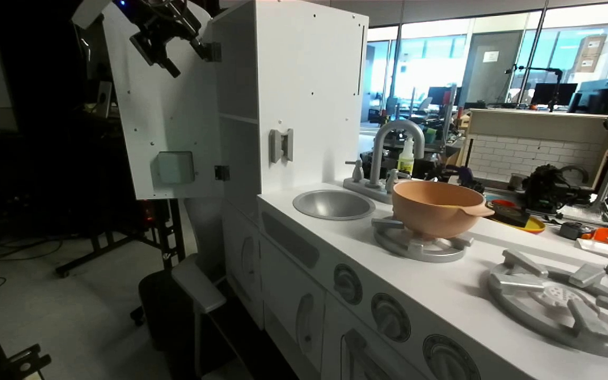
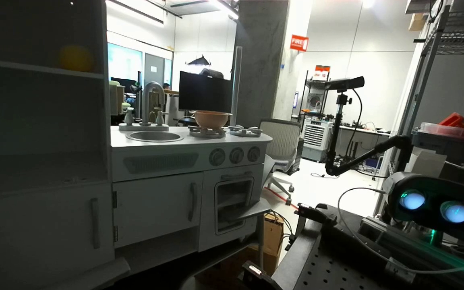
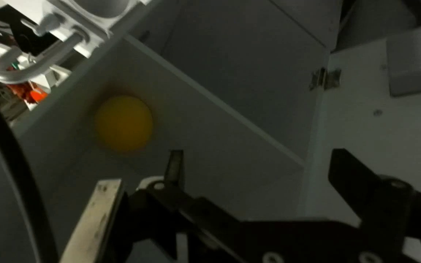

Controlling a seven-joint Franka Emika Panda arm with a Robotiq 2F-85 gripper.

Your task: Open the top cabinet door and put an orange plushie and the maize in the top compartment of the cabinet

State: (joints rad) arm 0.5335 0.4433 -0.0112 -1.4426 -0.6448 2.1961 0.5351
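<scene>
The top cabinet door point(image 1: 177, 116) stands swung wide, its pale square handle point(image 1: 169, 168) low on the panel. On the shelf of the top compartment point(image 2: 22, 66) rests the orange plushie point(image 2: 76, 59), a round yellow-orange ball. In the wrist view, the same orange plushie point(image 3: 124, 123) lies left of and beyond my fingertips. My gripper point(image 1: 190, 62) is up high before the opened cabinet. From the wrist, the gripper point(image 3: 256, 157) is open, with nothing between its fingers. A thin yellow edge point(image 1: 447, 206) shows inside the tan bowl; whether it is the maize I cannot tell.
The tan bowl point(image 1: 430, 216) sits on the nearer burner beside the sink point(image 1: 334, 205). A grey faucet point(image 1: 398, 129) rises behind. A metal hinge point(image 3: 325, 78) joins the cabinet wall and door. A black cable point(image 3: 13, 160) crosses the wrist view's left side.
</scene>
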